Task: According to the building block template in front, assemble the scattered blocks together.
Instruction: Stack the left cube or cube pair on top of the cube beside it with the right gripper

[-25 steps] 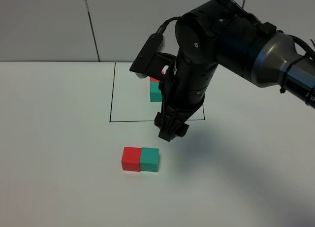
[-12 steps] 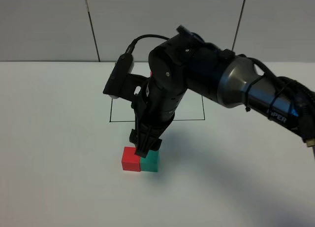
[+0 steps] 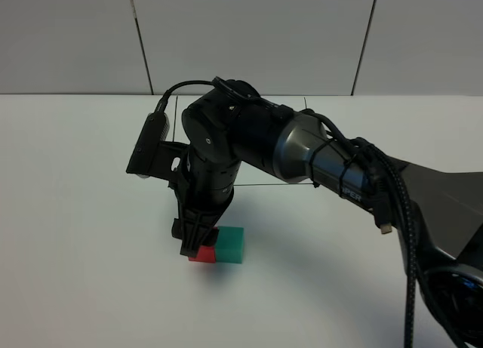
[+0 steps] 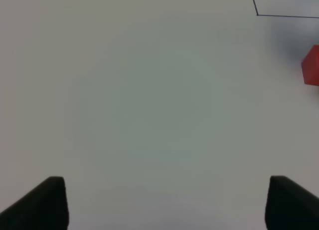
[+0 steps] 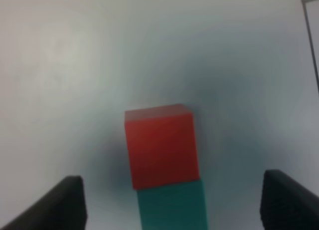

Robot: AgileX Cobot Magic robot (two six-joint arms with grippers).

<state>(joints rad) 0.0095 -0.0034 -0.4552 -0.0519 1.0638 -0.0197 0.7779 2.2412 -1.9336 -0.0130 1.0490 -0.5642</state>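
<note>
The right end effector point(image 3: 190, 246) hangs wide open over the red block point(image 5: 160, 145), holding nothing. The block looks light and hard, I think. Grab its flat sides.

Small white lettering point(image 3: 349, 190) on the right arm's point(image 3: 332, 163) dark link, centre-right of frame, too blurred to read, nothing else legible

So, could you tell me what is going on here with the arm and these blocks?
The right arm reaches across the table, and the right gripper hangs low over the red cube, jaws open and not gripping it. The red cube sits flush against the teal cube. The left gripper is open over bare table, holding nothing. The arm hides most of the template; only its black frame shows.
</note>
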